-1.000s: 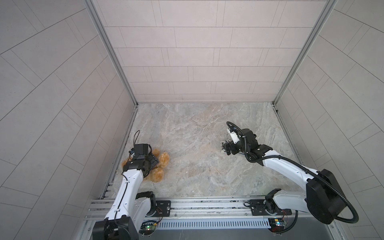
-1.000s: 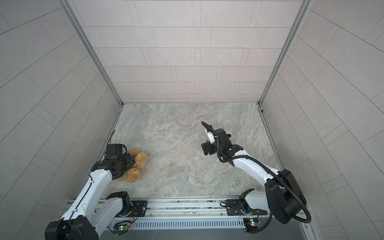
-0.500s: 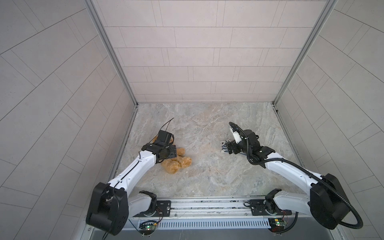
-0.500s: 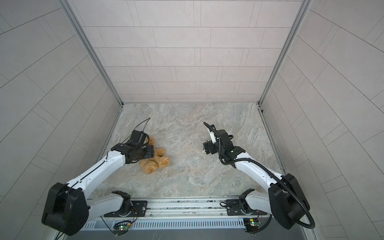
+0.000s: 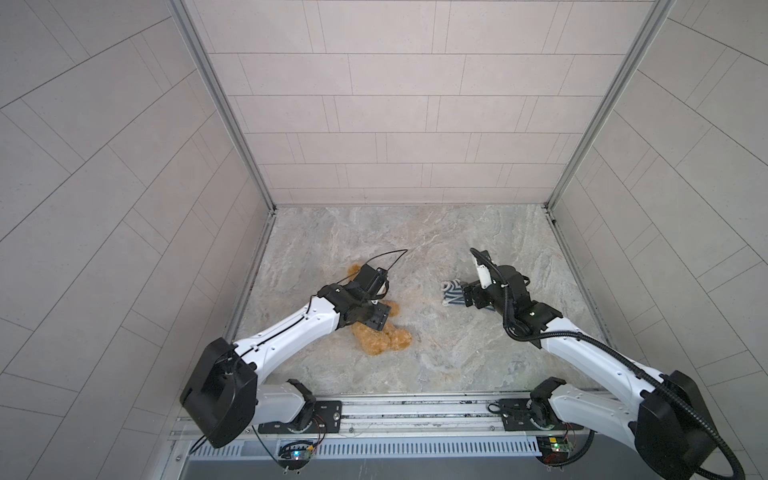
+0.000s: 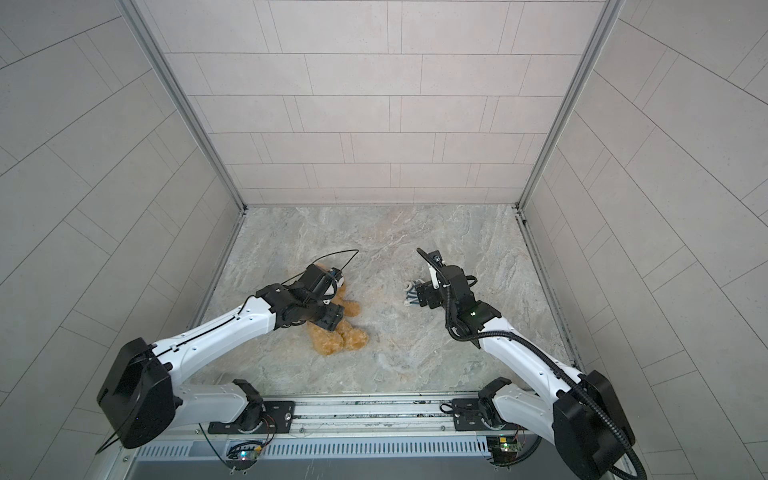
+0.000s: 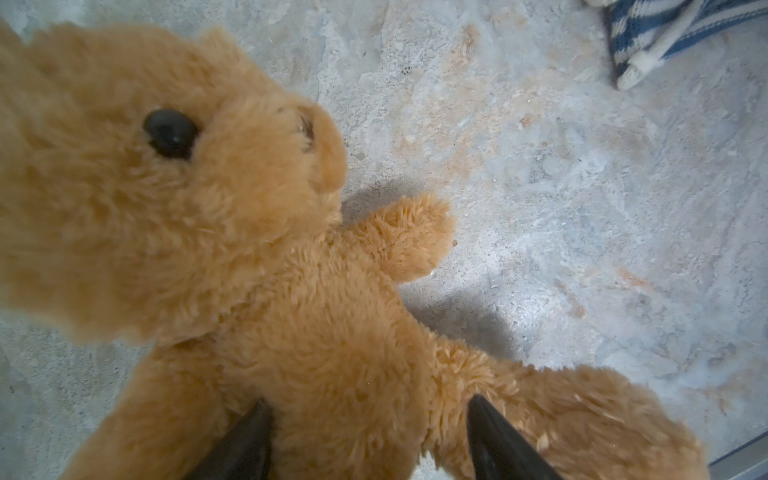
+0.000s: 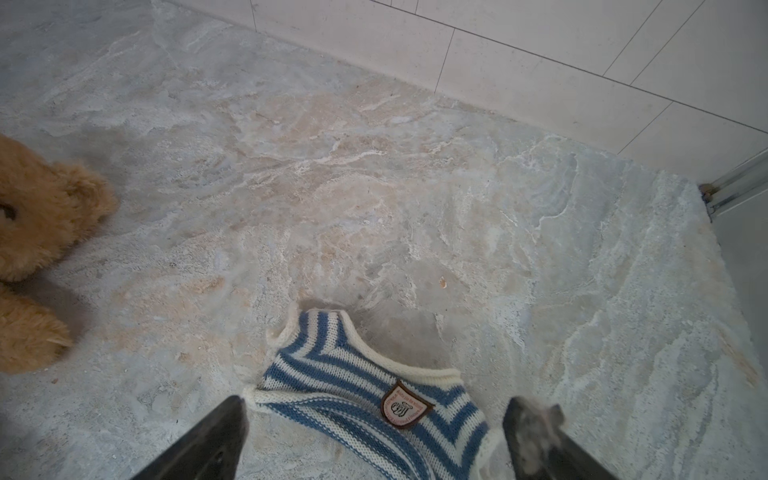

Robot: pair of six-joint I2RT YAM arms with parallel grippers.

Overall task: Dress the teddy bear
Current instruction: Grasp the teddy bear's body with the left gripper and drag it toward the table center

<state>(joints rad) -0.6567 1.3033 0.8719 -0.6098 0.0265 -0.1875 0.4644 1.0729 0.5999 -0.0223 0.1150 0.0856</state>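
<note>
1. The pale tiled walls (image 5: 395, 124) close three sides of a grey, marble-patterned bench (image 5: 436, 365).
2. The left arm (image 5: 291, 332) extends from the front rail (image 5: 415, 409) up and inward, with its wrist bent down over the toy.
3. The right arm (image 5: 582, 357) extends likewise toward the bench centre, wrist pitched down.
4. The teddy bear (image 5: 384, 340) lies face up on the bench, left of centre. Its head is under the left wrist and its legs point toward the front rail.
5. The left hand (image 7: 368, 401) is fairly wide. Its two fingers are sunk in the fur on either side of the bear's lower body, holding it.
6. The right hand (image 8: 380, 401) is spread wide, low over the striped shirt (image 8: 353, 386), with one finger on each side. Contact with the cloth cannot be told.
7. The striped shirt lies on the bench, well apart from the bear and to its right in both top views.
8. The badge (image 8: 403, 405) is brown, sits on the shirt and faces up.
</note>
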